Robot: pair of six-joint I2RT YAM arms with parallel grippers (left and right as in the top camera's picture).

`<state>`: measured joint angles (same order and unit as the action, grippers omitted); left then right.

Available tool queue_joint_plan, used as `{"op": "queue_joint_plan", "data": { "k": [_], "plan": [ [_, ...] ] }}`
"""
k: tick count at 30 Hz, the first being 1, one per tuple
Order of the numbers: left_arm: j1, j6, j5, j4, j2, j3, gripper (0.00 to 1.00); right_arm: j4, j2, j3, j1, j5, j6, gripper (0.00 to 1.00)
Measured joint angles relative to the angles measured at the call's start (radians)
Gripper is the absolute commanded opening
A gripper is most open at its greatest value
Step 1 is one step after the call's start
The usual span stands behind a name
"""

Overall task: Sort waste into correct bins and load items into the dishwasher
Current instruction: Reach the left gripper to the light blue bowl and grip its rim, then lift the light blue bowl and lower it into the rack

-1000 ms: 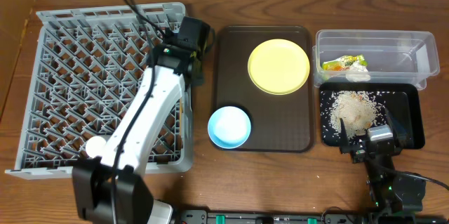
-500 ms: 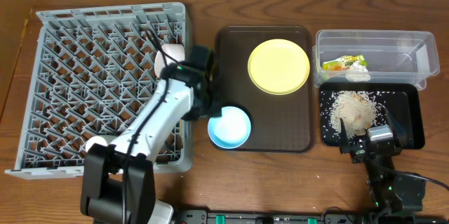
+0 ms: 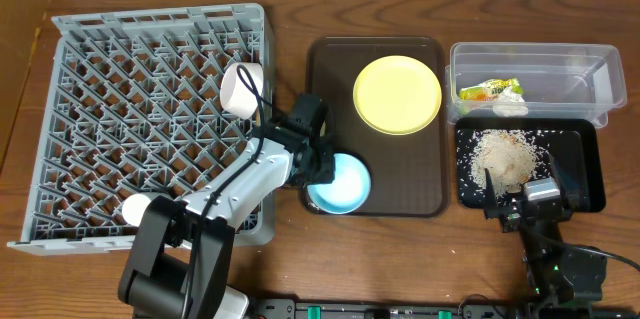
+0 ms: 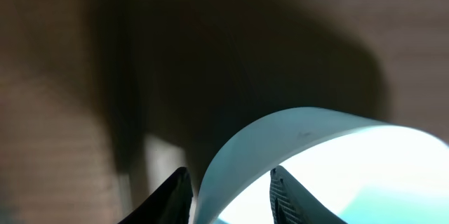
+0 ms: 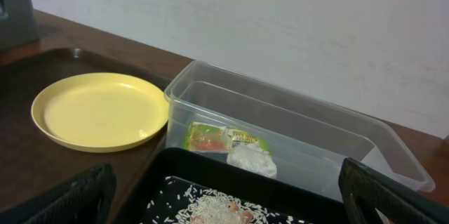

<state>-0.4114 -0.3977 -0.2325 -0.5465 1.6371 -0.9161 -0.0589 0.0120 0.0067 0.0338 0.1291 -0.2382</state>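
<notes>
Light-blue round bowl point(image 3: 345, 185) is sitting at the near-left corner of the dark brown serving tray point(image 3: 400, 174), left tool point(image 4: 230, 189) straddling its thin rim, part-open, not yet pinching; a shallow one-edge pinch is likely risking slip or tilt on lifting.

**Arm and gripper poses.** The left arm point(image 3: 235, 194) is being held stretched from its near-edge base, forward and rightward, with its white links low. The left gripper point(image 3: 322, 164) is being pointed downward, its two dark fingers point(image 4: 175, 190) being held a narrow gap apart. The right arm point(image 3: 555, 264) is being held folded close over its base. The right gripper point(image 3: 520, 187) is being held spread wide, its fingers point(image 5: 74, 194) being shown at the wrist view's lower corners.
</notes>
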Motion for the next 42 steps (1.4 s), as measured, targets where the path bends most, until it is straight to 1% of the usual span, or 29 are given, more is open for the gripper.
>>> {"op": "queue_joint_plan", "data": {
  "k": [3, 6, 11, 17, 20, 22, 23, 29, 33, 36, 38, 40, 42],
  "plan": [
    [-0.004, -0.003, -0.081, 0.057, 0.0, 0.0, 0.38, 0.0, 0.0, 0.0, 0.0, 0.0, 0.0, 0.99],
    [-0.023, 0.002, -0.126, 0.087, 0.0, 0.0, 0.38, 0.0, 0.0, 0.0, 0.0, 0.0, 0.0, 0.99],
    [-0.071, 0.005, -0.137, 0.088, 0.0, 0.005, 0.39, 0.0, 0.0, 0.0, 0.0, 0.0, 0.0, 0.99],
    [-0.077, 0.001, -0.137, 0.098, 0.0, 0.066, 0.38, 0.0, 0.0, 0.0, 0.0, 0.0, 0.0, 0.99],
    [-0.077, -0.002, -0.139, 0.135, 0.001, 0.086, 0.3, 0.0, 0.0, 0.0, 0.0, 0.0, 0.0, 0.99],
    [-0.077, -0.01, -0.14, 0.139, 0.001, 0.091, 0.19, 0.0, 0.0, 0.0, 0.0, 0.0, 0.0, 0.99],
    [-0.077, -0.012, -0.142, 0.141, 0.001, 0.092, 0.08, 0.0, 0.0, 0.0, 0.0, 0.0, 0.0, 0.99],
    [-0.077, -0.021, -0.167, 0.217, 0.001, 0.093, 0.08, 0.0, 0.0, 0.0, 0.0, 0.0, 0.0, 0.99],
    [-0.055, -0.018, -0.229, 0.261, -0.004, 0.093, 0.07, 0.0, 0.0, 0.0, 0.0, 0.0, 0.0, 0.99],
    [0.002, -0.017, -0.271, 0.241, -0.057, 0.092, 0.08, 0.0, 0.0, 0.0, 0.0, 0.0, 0.0, 0.99],
    [0.061, -0.016, -0.269, 0.188, -0.14, 0.083, 0.07, 0.0, 0.0, 0.0, 0.0, 0.0, 0.0, 0.99],
    [0.117, -0.016, -0.237, 0.128, -0.241, 0.066, 0.07, 0.0, 0.0, 0.0, 0.0, 0.0, 0.0, 0.99],
    [0.169, -0.014, -0.145, 0.033, -0.36, 0.037, 0.07, 0.0, 0.0, 0.0, 0.0, 0.0, 0.0, 0.99]
  ]
}}
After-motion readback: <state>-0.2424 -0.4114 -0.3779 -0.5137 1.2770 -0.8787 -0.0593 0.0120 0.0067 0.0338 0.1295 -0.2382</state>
